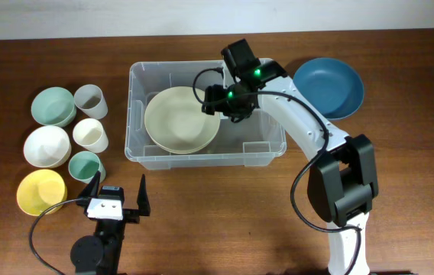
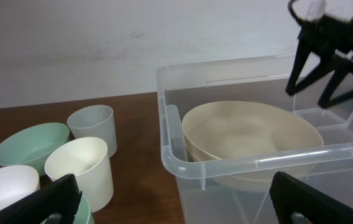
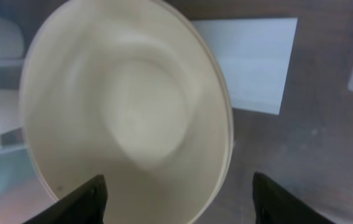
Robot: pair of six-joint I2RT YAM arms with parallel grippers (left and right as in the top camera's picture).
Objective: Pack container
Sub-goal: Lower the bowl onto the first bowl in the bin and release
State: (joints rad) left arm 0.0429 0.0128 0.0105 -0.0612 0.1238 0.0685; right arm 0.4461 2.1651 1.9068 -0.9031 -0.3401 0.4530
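The clear plastic container (image 1: 134,114) stands in the middle of the wooden table (image 1: 400,183), its long side across the front of both arms, so either one can reach over the rim. A large cream bowl (image 1: 181,120) lies inside at the left end, mouth up and seemingly tipped a little. That position leaves the right half of the base free, with only the white label (image 3: 251,62) showing through it.

The right gripper (image 1: 211,101) hovers inside the container over the bowl's right rim. Its jaws are spread and nothing is between them. The right wrist view looks straight down into the bowl, with a fingertip at each side of the frame and neither one visibly touching it.

The left gripper (image 1: 119,189) is raised above the near edge of the table, jaws fully apart and empty, pointing toward the container's left corner. It is well placed for the crockery grouped on that side: a mint-green bowl (image 1: 53,105), a grey cup (image 1: 91,100), a cream cup (image 1: 91,134), a white bowl (image 1: 46,145), a teal cup (image 1: 86,166) and a yellow bowl (image 1: 41,191). A blue bowl (image 1: 328,86) sits just beside the container's far right corner (the right arm's natural pick).

With one piece in and seven out, packing looks barely begun. The remaining bowls would probably best nest in the cream one.
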